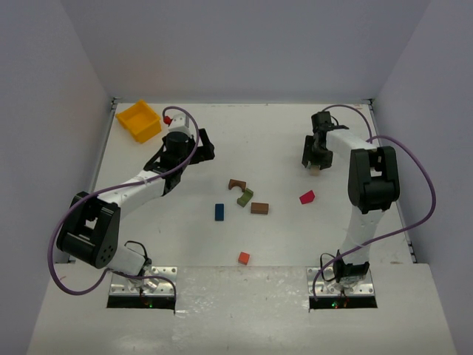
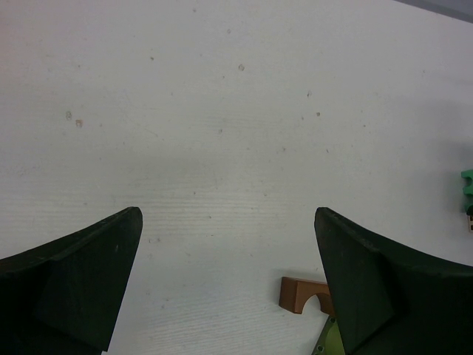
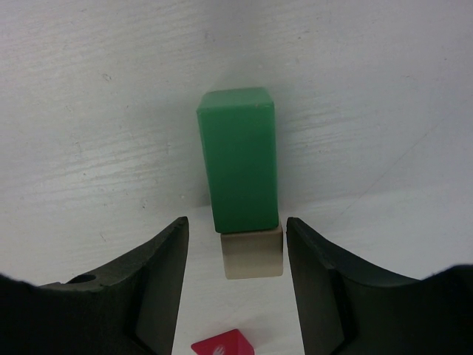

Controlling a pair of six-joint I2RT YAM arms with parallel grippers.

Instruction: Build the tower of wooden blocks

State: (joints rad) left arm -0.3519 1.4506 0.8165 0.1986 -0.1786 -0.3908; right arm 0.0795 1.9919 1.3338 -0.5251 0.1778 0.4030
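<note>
Right hand (image 3: 236,229), part-spread, brackets the pale block (image 3: 253,253), which sits just beyond the magenta block (image 3: 222,344), on its far side from the arm bases. The right finger is almost touching. A gap shows at the left finger, so nothing is pinched yet.

The green block (image 3: 238,159) meets the pale block's far edge in the wrist view. Whether it stands on the pale block or lies on the tabletop (image 1: 281,133) behind it cannot be told. Its long axis runs straight away from the wrist camera, in line with the slot between the fingers and across their closing direction.

For a clean grasp, the hand should likely shift slightly so both fingers meet opposite flat faces together. Uneven contact would probably skew the block and nudge its green neighbour.

Left hand (image 2: 225,214), fully spread and empty, hovers over bare tabletop well left of the magenta block.

The tower is not yet built. Left of the magenta block lie the brown block (image 1: 259,208), green arch (image 1: 244,197), brown arch (image 1: 236,183) and blue block (image 1: 219,211). The orange-red block (image 1: 244,257) lies left of it too, nearer the arm bases.
</note>
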